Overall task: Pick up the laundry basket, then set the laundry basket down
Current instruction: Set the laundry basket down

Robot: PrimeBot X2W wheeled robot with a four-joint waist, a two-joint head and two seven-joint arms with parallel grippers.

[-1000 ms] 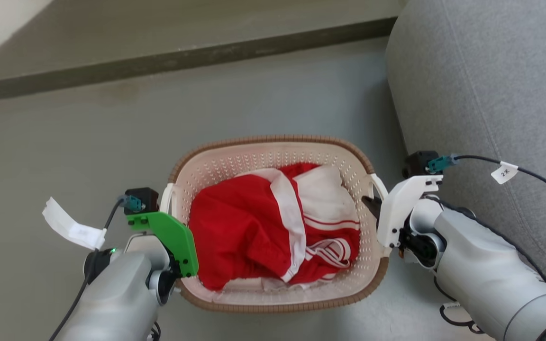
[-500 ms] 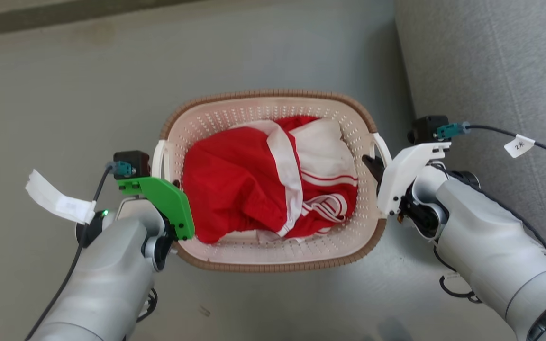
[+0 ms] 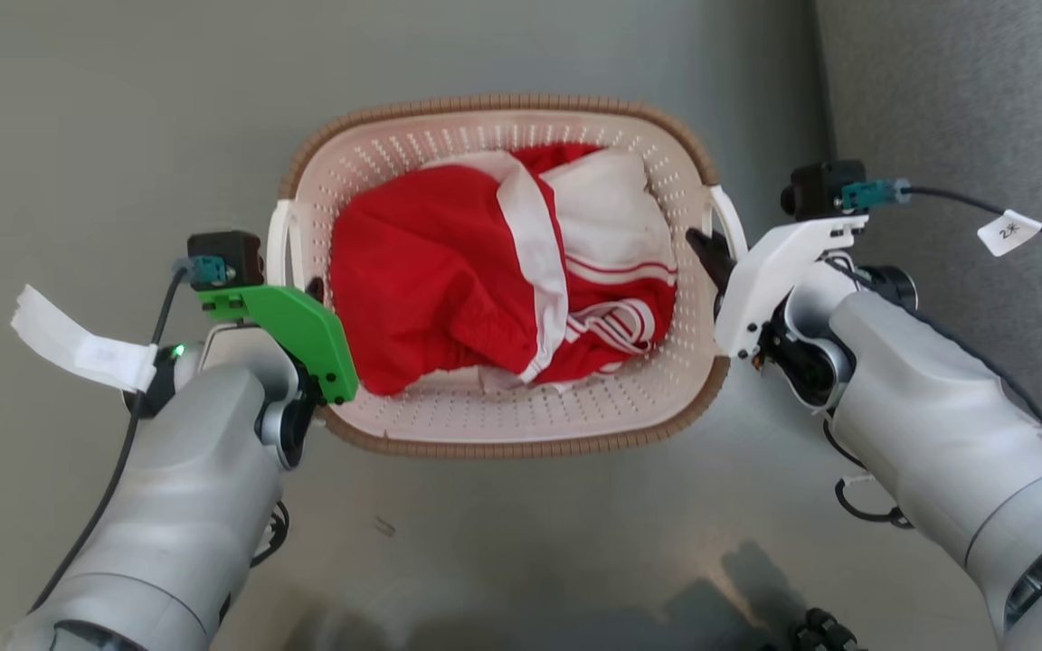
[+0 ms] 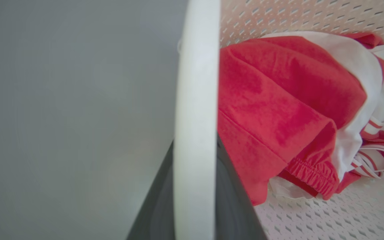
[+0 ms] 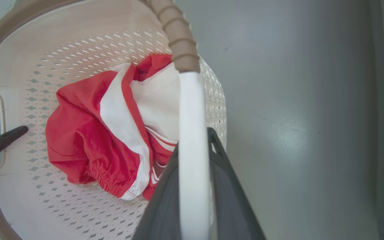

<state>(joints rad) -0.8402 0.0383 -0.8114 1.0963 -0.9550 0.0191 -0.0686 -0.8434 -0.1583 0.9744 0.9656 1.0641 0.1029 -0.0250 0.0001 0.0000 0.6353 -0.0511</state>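
Two grippers, one laundry basket point(image 3: 503, 447) between them: left gripper point(image 3: 311, 291) clamps its left handle point(image 3: 278, 246), right gripper point(image 3: 707, 250) its right handle point(image 3: 729, 222); long axis runs left–right, both arms equally near.

A crumpled red garment point(image 3: 449, 280) with white panels and thin white stripes lies at the middle of the head view. A grey upholstered seat point(image 3: 982, 99) stands at 2 o'clock from it. The smooth grey floor point(image 3: 105, 117) spreads from 7 to 12 o'clock, with a dark shadow point(image 3: 711, 606) at 5 o'clock.
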